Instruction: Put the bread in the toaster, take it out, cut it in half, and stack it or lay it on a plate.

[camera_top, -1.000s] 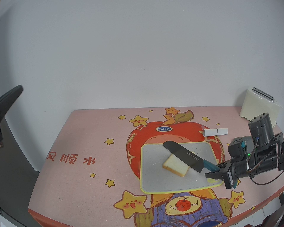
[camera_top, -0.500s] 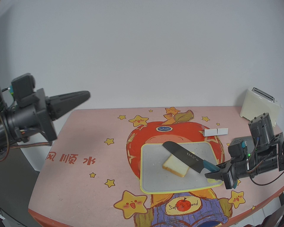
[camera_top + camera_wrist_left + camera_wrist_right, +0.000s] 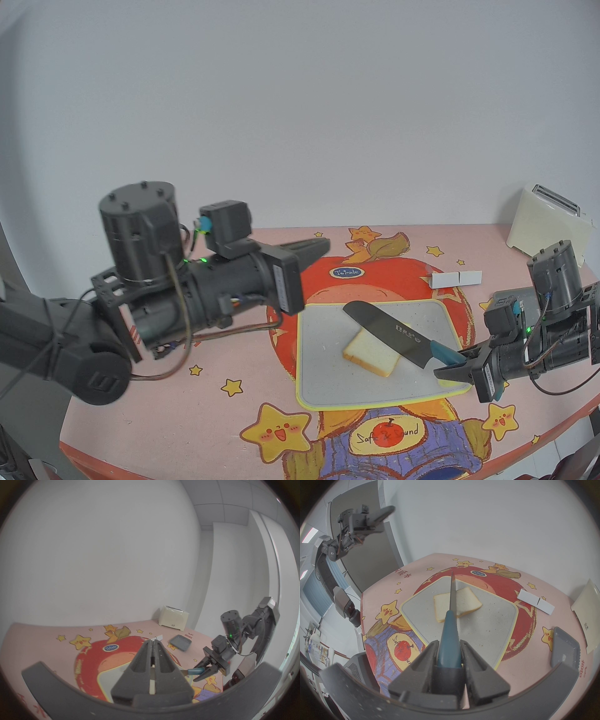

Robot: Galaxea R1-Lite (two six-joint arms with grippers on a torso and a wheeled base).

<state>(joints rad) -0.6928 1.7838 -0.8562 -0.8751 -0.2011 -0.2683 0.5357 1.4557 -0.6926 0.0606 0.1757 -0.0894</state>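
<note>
Bread [image 3: 372,352]: one slice, flat near the middle of one grey cutting board [image 3: 325,381] with a yellow rim, on the desk [image 3: 187,387]. Knife [image 3: 390,331]: one, dark blade, teal handle, blade laid across the top of the slice and seen edge-on over the slice's midline in the right wrist view [image 3: 452,589]; contact between blade and bread not determinable. Right gripper [image 3: 451,365]: clamped on the teal handle at the board's right edge, one finger on each side of the handle [image 3: 449,648]. Left gripper [image 3: 322,244]: fingers pressed together with nothing between them [image 3: 153,642], held in the air over the left half of the desk, pointing toward the board. Toaster [image 3: 549,225]: one, cream, upright at the far right corner of the desk, well apart from the board. Grey plate [image 3: 565,647]: one, rectangular and shallow, on the desk between toaster and board, to the board's right [image 3: 181,642]. White cards [image 3: 456,279]: two, end to end, just beyond the board's far right corner. Writing noted but not transcribed: white print on the knife blade [image 3: 406,331], oval label [image 3: 347,272] on the printed apple, red characters [image 3: 153,335] on the desk's left side, handwritten-style lettering on the small apple badge [image 3: 386,431] near the front edge, red characters beside the grey plate [image 3: 582,670].
</note>
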